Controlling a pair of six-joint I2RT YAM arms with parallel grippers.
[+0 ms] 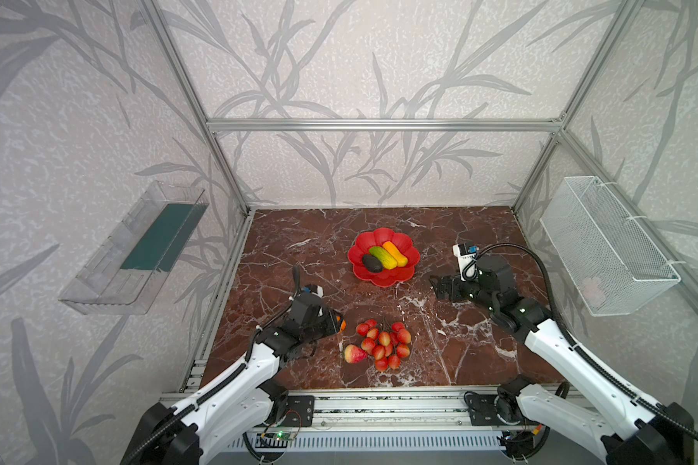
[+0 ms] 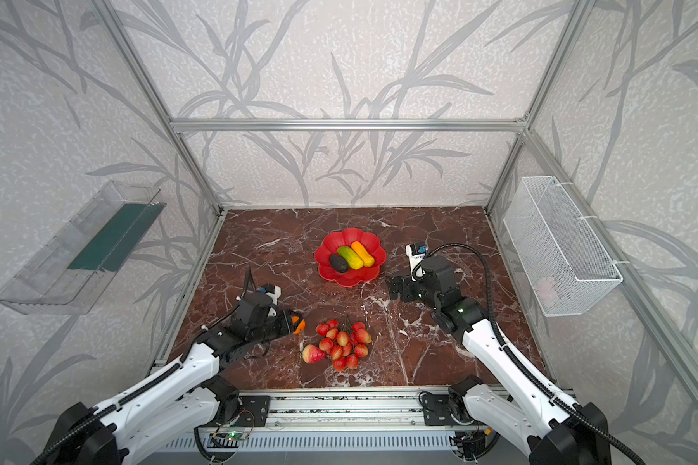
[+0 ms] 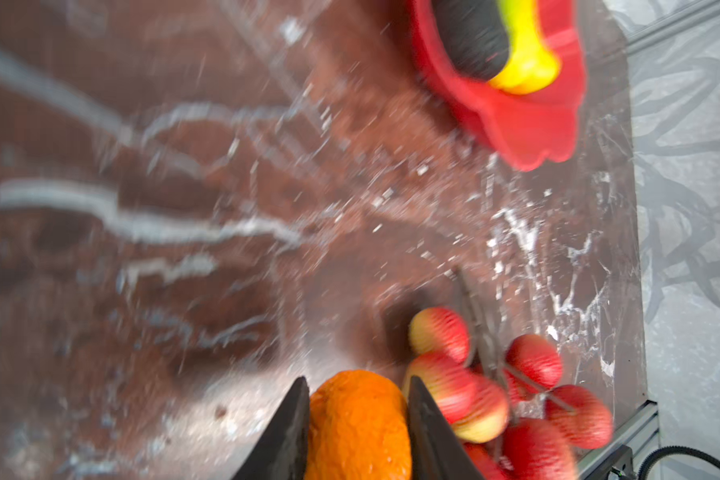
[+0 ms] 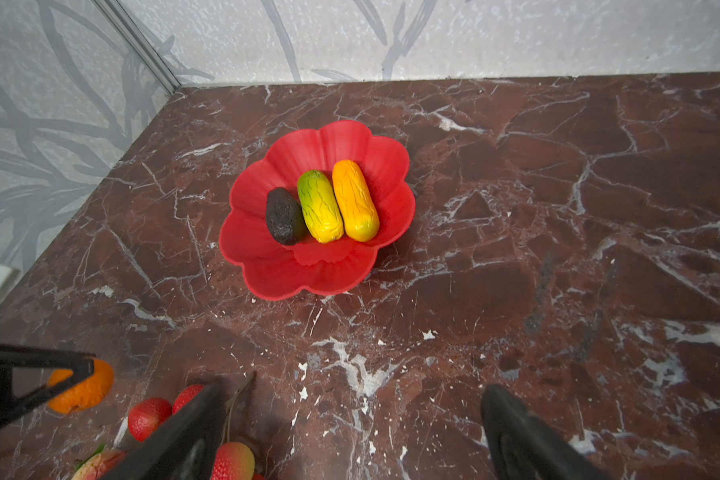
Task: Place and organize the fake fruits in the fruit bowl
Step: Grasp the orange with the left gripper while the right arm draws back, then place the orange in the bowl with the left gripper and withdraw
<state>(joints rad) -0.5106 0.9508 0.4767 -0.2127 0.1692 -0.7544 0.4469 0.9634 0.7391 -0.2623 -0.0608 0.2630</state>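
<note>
The red flower-shaped fruit bowl (image 1: 383, 277) (image 4: 308, 270) sits mid-table. In it lie side by side a dark avocado (image 1: 372, 263), a green-yellow oblong (image 1: 381, 257) and a yellow-orange oblong (image 1: 395, 253). My left gripper (image 1: 335, 324) (image 3: 358, 379) is shut on the small orange ball (image 3: 358, 424), low over the table's front left. Beside it lie the bunch of red berries (image 1: 385, 344) and the pink-red peach (image 1: 354, 354). My right gripper (image 1: 436, 286) (image 4: 354, 388) hangs open and empty to the right of the bowl.
A white wire basket (image 1: 605, 245) hangs on the right wall. A clear plastic tray (image 1: 138, 249) hangs on the left wall. The brown marble tabletop (image 1: 480, 346) ends at an aluminium rail (image 1: 379, 406) in front.
</note>
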